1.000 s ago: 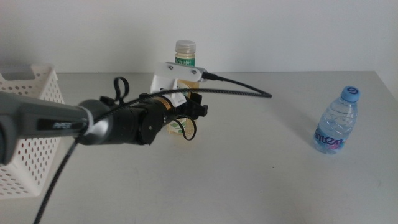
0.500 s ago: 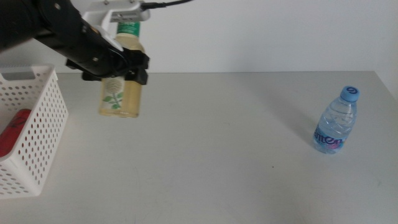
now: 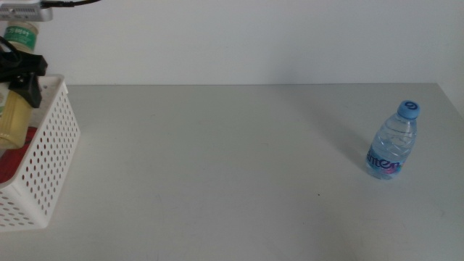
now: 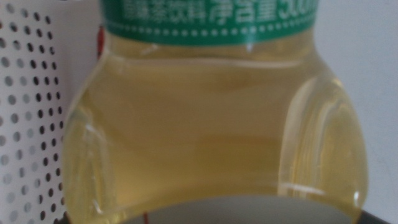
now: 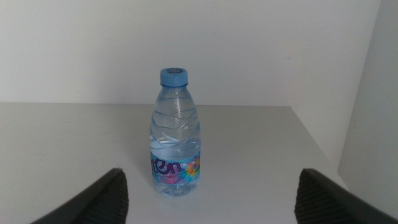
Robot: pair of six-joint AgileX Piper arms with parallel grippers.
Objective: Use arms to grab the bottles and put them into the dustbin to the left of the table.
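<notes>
The left tool (image 3: 16, 72) grips the yellow tea bottle (image 3: 13, 116) above the white dustbin (image 3: 51, 156) at far left. Released off-centre, it could strike the rim. The right tool (image 5: 211, 196), open, faces the water bottle (image 5: 175, 134) on the counter (image 3: 232, 167).

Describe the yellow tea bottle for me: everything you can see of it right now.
The tea bottle is clear plastic filled with pale yellow tea, with a green-and-white printed label and a pale cap. It is upright at the table's far left, held off the surface by the left gripper, whose dark jaws clamp its upper body. It hangs over the white perforated dustbin, its lower part in view. The left wrist view shows it close up beside the basket's holed wall.
</notes>
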